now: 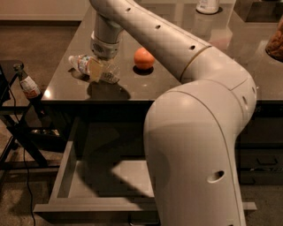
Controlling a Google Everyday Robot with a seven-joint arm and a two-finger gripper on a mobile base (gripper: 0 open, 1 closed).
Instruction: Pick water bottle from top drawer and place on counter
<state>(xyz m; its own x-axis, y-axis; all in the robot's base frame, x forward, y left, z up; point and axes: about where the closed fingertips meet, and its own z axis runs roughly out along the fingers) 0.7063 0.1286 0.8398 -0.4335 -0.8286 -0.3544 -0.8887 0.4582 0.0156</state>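
The water bottle (82, 63) lies on its side on the counter (66, 86) near the left front corner, pale cap pointing left. My gripper (101, 71) reaches down from the long white arm and sits over the bottle's body, touching it. The top drawer (106, 178) stands pulled open below the counter's front edge; the part of its pale grey floor that shows is bare. My arm's big elbow hides the drawer's right part.
An orange (144, 58) sits on the counter right of the gripper. A white container (208, 5) stands at the back and a snack bag (276, 39) at the right edge. A dark-capped bottle (27, 84) sits on a black stand at the left.
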